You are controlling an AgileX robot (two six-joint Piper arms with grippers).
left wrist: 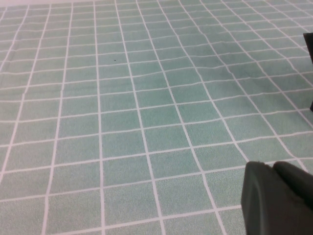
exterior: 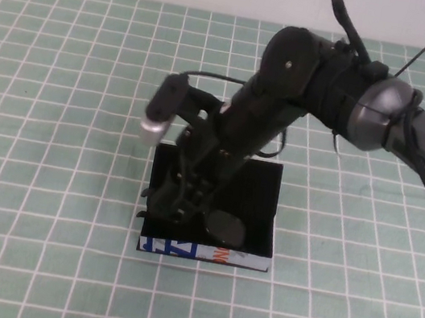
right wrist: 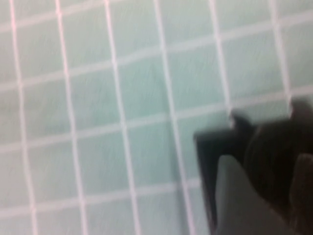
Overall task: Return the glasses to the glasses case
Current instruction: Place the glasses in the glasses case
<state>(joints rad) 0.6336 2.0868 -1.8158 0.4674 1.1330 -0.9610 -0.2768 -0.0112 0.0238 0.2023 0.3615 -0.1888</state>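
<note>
The black glasses case [exterior: 263, 190] lies open at the table's middle, its white printed front edge toward me. My right gripper [exterior: 177, 207] reaches down into the case's left part. Its fingers [right wrist: 234, 193] stand a little apart around a dark rounded shape, the glasses [right wrist: 272, 149]. One greyish lens of the glasses [exterior: 226, 228] shows inside the case by the front edge, just right of the gripper. The case's corner [right wrist: 204, 147] shows in the right wrist view. My left gripper [left wrist: 272, 167] is out of the high view; it hangs over bare cloth, fingers together, holding nothing.
A green cloth with a white grid [exterior: 59, 101] covers the whole table. The right arm [exterior: 353, 101] stretches from the far right over the case. A silver-tipped wrist camera [exterior: 159, 113] sticks out on the case's far left.
</note>
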